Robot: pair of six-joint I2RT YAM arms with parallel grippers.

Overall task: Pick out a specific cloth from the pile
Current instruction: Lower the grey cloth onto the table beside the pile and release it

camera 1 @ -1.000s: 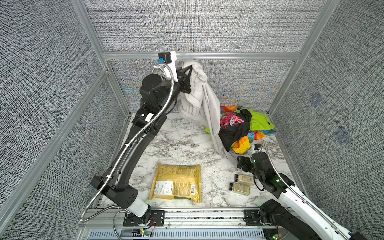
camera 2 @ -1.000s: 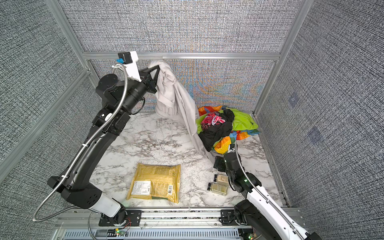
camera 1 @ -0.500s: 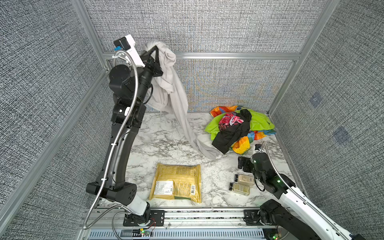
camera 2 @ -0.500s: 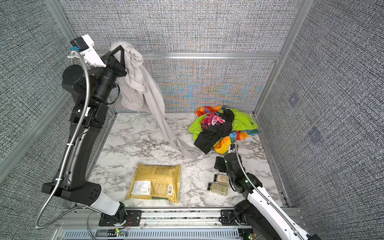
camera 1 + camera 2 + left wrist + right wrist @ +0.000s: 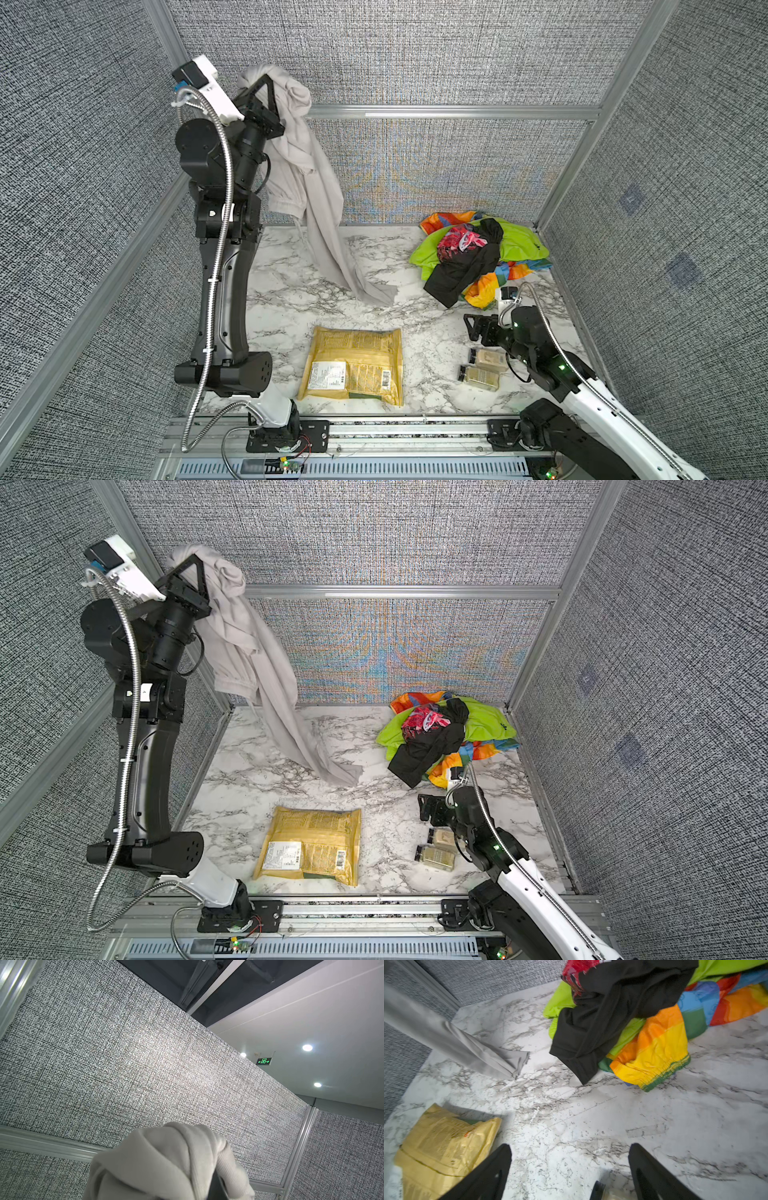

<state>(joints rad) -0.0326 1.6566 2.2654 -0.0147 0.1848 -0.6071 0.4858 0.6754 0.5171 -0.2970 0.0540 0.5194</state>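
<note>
Marble tabletop [image 5: 291,307] below, your left hand [image 5: 261,89] is clamped shut on the cloth [image 5: 320,195], held high near the back wall. The cloth's tail touches the surface, apart from the pile [image 5: 478,253]. Your right hand [image 5: 569,1148] hangs wide open, empty. Picking looks nearly done; laying the cloth on the table comes next.

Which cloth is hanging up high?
The grey cloth. The left pincer holds it up, with only its end on the table. All the other cloths lie in the pile.
</note>
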